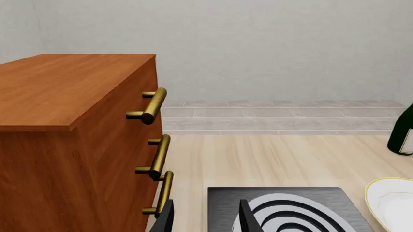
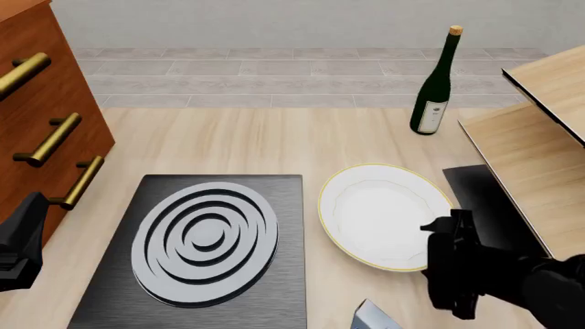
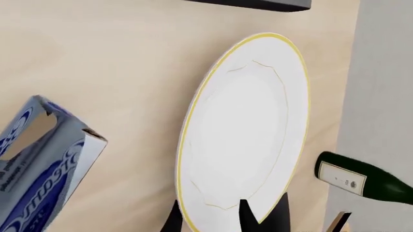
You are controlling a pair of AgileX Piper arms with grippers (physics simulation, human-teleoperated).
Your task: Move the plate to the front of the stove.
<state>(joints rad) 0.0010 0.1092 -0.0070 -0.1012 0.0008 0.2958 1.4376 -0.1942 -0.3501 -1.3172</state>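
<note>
A: Nearest us, at 8 o'clock in the front view, the left gripper (image 2: 20, 241) hangs idle beside the drawers (image 2: 41, 103). Its fingers (image 1: 247, 218) are spread, holding nothing.

B: And next to it?

A: The stove (image 2: 205, 248) sits at about 7 o'clock on the worktop (image 2: 274, 140), rings up. Just right of it, close to centre, lies the plate (image 2: 384, 214), flat, a narrow strip of bare wood between the two.

B: Is the right gripper (image 2: 450, 241) on it?

A: At its rim, at the plate's 5 o'clock edge. In the right wrist view the fingers (image 3: 248, 216) look to straddle the gold rim, one over the white, one outside. I cannot tell whether they have clenched.

B: What else is around?

A: A box (image 2: 373, 317) corner pokes in at 6 o'clock, a bottle (image 2: 435, 86) stands at 1 o'clock, and a shelf (image 2: 535, 130) sits at 3 o'clock with a plain black slab (image 2: 489, 202) under its edge.

B: So how would you do it well?

A: I'd judge the grasp is the step in hand. Bite well onto the rim before closing, or the shallow edge may slip. Lift only enough to clear the worktop, keep it level, then swing towards 6 o'clock and across, avoiding the box. Set it down flat on the near side of the stove.
</note>
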